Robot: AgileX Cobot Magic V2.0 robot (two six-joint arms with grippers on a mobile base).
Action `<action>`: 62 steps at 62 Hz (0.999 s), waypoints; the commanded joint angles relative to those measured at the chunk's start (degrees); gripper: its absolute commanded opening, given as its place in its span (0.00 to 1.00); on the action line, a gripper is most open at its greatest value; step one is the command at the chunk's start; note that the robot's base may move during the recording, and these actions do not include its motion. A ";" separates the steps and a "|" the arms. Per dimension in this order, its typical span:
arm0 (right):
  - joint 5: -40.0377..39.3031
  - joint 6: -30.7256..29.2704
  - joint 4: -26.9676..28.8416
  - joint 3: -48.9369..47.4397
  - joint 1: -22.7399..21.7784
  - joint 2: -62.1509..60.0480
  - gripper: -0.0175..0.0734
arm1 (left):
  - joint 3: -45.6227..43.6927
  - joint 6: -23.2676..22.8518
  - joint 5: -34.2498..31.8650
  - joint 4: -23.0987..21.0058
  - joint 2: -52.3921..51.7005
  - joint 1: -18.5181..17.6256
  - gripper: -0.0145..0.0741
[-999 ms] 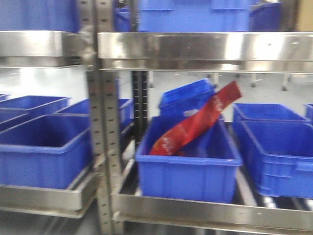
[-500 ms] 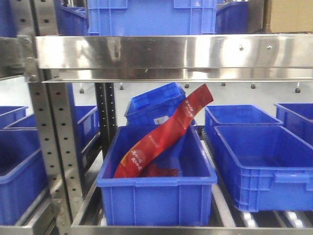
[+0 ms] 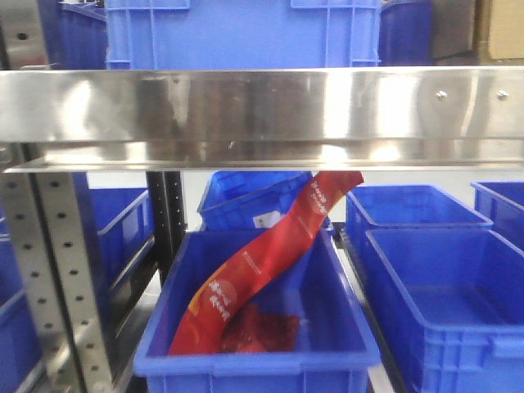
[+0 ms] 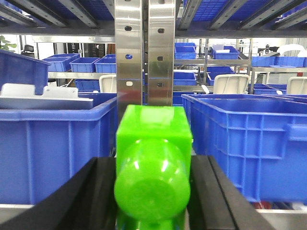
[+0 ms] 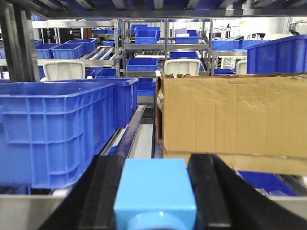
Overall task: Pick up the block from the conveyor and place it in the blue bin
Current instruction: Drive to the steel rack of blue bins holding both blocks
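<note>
In the left wrist view my left gripper is shut on a bright green block, its black fingers pressing both sides. In the right wrist view my right gripper is shut on a light blue block. A blue bin sits straight ahead on the lower shelf in the front view, with a long red packet leaning across it. Neither gripper shows in the front view. The conveyor is out of view.
A steel shelf rail crosses the front view above the bin, beside a perforated steel post. More blue bins stand alongside. A steel upright rises between two blue bins ahead of the left gripper. A cardboard box faces the right gripper.
The front view has shifted and closed in: the bin with the red packet now sits centred and larger, and the shelf rail sits lower in the frame.
</note>
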 commanded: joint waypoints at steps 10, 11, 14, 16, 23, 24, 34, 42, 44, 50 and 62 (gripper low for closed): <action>-1.46 -0.42 0.04 -0.02 0.05 -0.22 0.01 | -0.02 -0.02 -1.09 0.10 -0.27 0.02 0.04; -1.46 -0.42 0.04 -0.02 0.05 -0.22 0.01 | -0.02 -0.02 -1.09 0.10 -0.27 0.02 0.04; -1.46 -0.42 0.04 -0.02 0.05 -0.22 0.01 | -0.02 -0.02 -1.09 0.10 -0.27 0.02 0.04; -1.46 -0.42 0.04 -0.02 0.05 -0.22 0.01 | -0.02 -0.02 -1.09 0.10 -0.27 0.02 0.04; -1.46 -0.42 0.04 -0.02 0.05 -0.22 0.01 | -0.02 -0.02 -1.09 0.10 -0.27 0.02 0.04; -1.46 -0.42 0.04 -0.02 0.05 -0.22 0.01 | -0.02 -0.02 -1.09 0.10 -0.27 0.02 0.04; -1.46 -0.42 0.04 -0.02 0.05 -0.22 0.01 | -0.02 -0.02 -1.09 0.10 -0.27 0.02 0.04; -1.46 -0.42 0.04 -0.02 0.05 -0.22 0.01 | -0.02 -0.02 -1.09 0.10 -0.27 0.02 0.04; -1.46 -0.42 0.04 -0.02 0.05 -0.22 0.01 | -0.02 -0.02 -1.09 0.10 -0.27 0.02 0.04; -1.46 -0.42 0.04 -0.02 0.05 -0.22 0.01 | -0.02 -0.02 -1.09 0.10 -0.27 0.02 0.04; -1.46 -0.42 0.04 -0.02 0.05 -0.22 0.01 | -0.02 -0.02 -1.09 0.10 -0.27 0.02 0.04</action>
